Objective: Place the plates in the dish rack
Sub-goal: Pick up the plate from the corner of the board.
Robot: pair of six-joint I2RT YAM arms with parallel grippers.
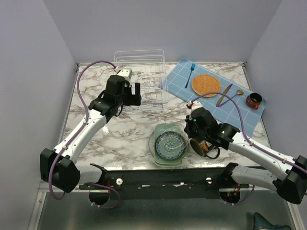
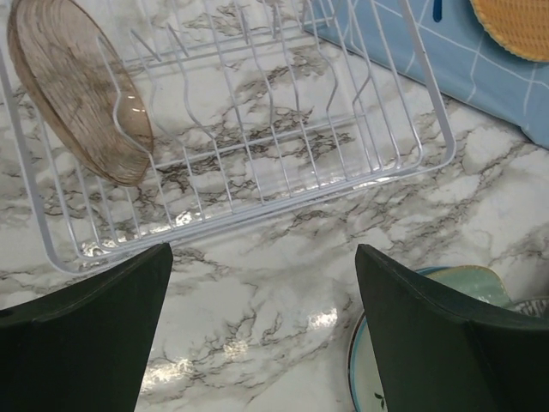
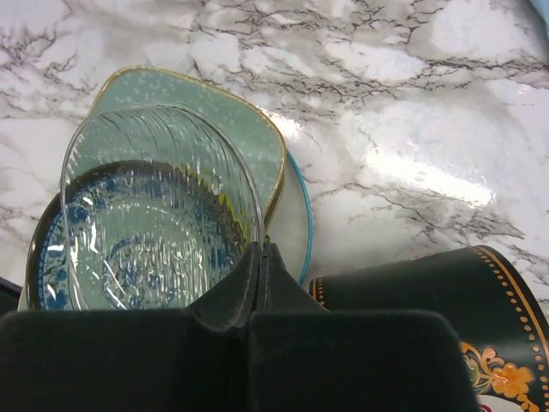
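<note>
Lifting of the clear plate [image 3: 154, 197], pinched at its rim by the closed right tool [image 3: 262, 255], should be kept slow, the left tool [image 2: 262, 257] being spread wide.

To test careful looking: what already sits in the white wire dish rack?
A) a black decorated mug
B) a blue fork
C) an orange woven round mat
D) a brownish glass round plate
D: the brownish glass round plate leans between prongs of the white wire dish rack.

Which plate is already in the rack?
The brownish plate, standing on edge at one end of the rack. The rest are stacked on the table, with the clear plate in the right gripper.
</note>
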